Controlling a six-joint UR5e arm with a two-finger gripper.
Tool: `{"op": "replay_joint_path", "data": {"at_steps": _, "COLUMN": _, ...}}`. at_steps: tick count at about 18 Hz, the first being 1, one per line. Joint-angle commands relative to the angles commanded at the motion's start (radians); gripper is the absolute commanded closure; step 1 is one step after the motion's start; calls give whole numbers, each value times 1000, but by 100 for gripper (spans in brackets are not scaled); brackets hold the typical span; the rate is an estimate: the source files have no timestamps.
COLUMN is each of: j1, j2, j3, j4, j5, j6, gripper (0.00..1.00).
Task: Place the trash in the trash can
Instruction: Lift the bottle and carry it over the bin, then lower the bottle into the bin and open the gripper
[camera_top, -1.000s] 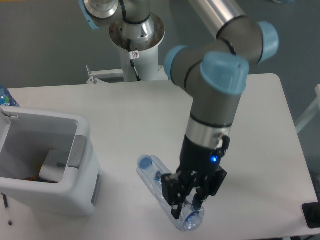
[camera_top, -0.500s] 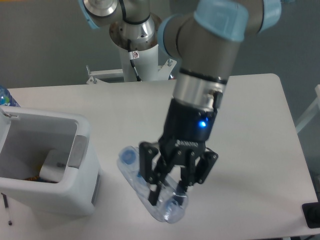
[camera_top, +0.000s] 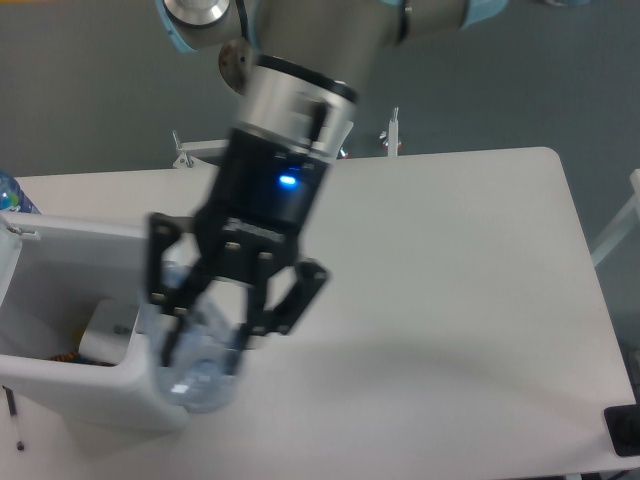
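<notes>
Gripper fingers clamped around clear bottle, held in air over right rim of white trash can. White packet inside can; its print too small to read. Blue light on gripper body. No readable writing anywhere. White table, grey wall behind.

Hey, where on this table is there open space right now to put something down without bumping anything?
The right half of the white table is bare, from the gripper out to the right edge and up to the back edge. The front strip right of the trash can is free too. The left is crowded: the trash can sits there, and the gripper holds the clear bottle over its right rim.
</notes>
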Motion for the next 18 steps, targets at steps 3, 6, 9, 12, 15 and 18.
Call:
{"op": "replay_joint_path", "data": {"at_steps": 3, "j1": -37, "j2": 2, "j3": -40, "j4": 8, "j5": 2, "j6": 6, "gripper": 54}}
{"op": "replay_joint_path", "data": {"at_steps": 6, "j1": -63, "j2": 0, "j3": -54, "j4": 40, "j5": 5, "j6": 11, "gripper": 54}}
{"op": "replay_joint_path", "data": {"at_steps": 9, "j1": -89, "j2": -2, "j3": -72, "j4": 42, "j5": 5, "j6": 52, "gripper": 54}}
{"op": "replay_joint_path", "data": {"at_steps": 12, "j1": -111, "j2": 2, "j3": -95, "j4": 42, "j5": 5, "j6": 93, "gripper": 51}}
{"op": "replay_joint_path", "data": {"at_steps": 15, "j1": -117, "j2": 6, "j3": -115, "j4": 42, "j5": 8, "j6": 127, "gripper": 51}}
{"op": "replay_joint_path", "data": {"at_steps": 18, "j1": -123, "j2": 17, "j3": -152, "j4": 42, "j5": 12, "j6": 179, "gripper": 47}}
